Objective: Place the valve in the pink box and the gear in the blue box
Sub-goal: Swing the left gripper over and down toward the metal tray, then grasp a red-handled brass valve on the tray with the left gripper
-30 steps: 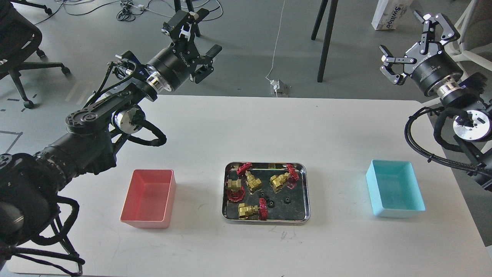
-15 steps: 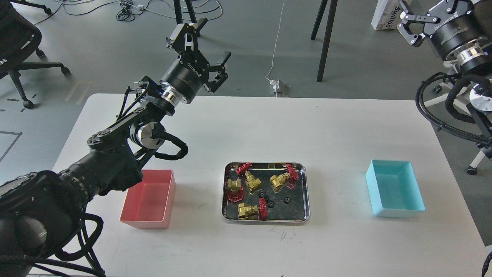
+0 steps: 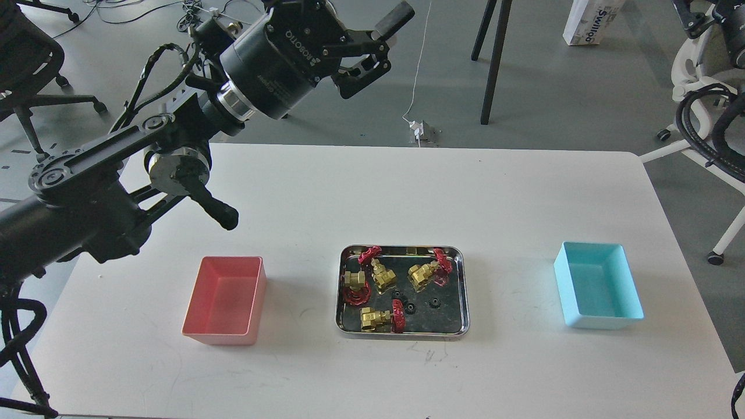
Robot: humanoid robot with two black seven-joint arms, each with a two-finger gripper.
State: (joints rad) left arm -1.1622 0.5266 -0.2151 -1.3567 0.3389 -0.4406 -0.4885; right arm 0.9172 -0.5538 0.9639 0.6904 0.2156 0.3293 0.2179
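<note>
Shiny steel tray, brass valves, seemingly matt plastic pink box and blue box, smooth white table

Steel tray sits mid-table, pink box to its left, blue box well apart to its right. Four valves lie in the tray; small black rings lie among them toward its front. Both boxes hold nothing.
</note>
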